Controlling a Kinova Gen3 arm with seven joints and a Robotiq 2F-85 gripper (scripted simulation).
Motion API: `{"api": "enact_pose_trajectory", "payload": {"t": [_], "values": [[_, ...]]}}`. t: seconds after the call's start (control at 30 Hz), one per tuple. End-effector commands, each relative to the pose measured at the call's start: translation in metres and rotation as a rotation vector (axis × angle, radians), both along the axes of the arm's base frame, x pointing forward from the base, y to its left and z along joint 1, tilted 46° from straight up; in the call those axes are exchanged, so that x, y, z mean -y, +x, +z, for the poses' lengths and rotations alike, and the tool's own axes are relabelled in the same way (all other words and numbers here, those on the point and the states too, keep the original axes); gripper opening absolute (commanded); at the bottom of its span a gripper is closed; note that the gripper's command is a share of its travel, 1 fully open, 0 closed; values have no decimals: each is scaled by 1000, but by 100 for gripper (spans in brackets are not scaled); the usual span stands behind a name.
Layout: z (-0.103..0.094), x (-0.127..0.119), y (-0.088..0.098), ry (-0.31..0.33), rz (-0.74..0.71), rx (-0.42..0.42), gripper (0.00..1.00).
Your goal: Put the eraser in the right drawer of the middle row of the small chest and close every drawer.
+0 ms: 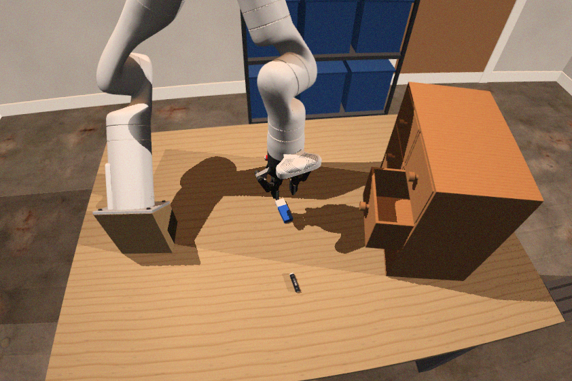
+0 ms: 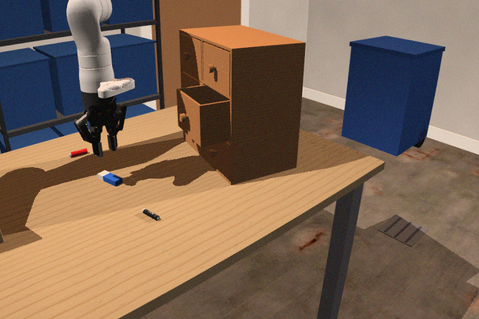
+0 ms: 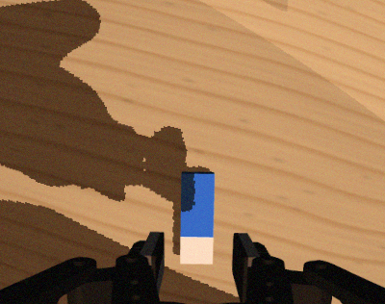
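Clearly apart, gripper fingers hovered near the eraser

The blue-and-white eraser [image 1: 283, 211] [image 2: 110, 178] [image 3: 197, 212] lay flat on the wooden table [image 1: 185, 312] [image 2: 116, 249] [image 3: 303, 144], outside the chest. Above the table, the gripper [image 1: 284, 193] [image 2: 106, 150] [image 3: 198, 250] pointed down with its fingers parted and holding nothing. In the wrist view, the eraser's white end showed between them, its blue part reaching away.

A small black cylinder [image 1: 294, 282] [image 2: 151, 214] lay apart from the eraser on one side; a red cylinder [image 1: 265, 157] [image 2: 78, 152] lay on the other, nearer the gripper. Farther out stood the upright wooden chest [image 1: 475, 145] [image 2: 267, 106]. Its middle-row right drawer [image 1: 370, 217] [image 2: 189, 116] stood pulled out, while both top-row drawers [image 2: 191, 58] sat pushed in.
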State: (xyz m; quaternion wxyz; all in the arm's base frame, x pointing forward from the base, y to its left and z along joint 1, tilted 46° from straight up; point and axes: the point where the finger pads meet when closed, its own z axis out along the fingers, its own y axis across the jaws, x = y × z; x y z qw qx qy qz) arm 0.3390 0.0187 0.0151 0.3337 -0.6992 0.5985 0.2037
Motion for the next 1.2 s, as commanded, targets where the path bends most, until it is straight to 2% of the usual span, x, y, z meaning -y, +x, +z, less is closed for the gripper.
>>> {"api": "enact_pose_trajectory", "payload": {"t": [0.0,0.43,0.93,1.17], "values": [[0,1,0,-1,-1,1,38],[-5,-4,1,-1,-1,1,38],[-30,-30,5,-1,-1,1,38],[-35,-35,6,-1,-1,1,38]]}}
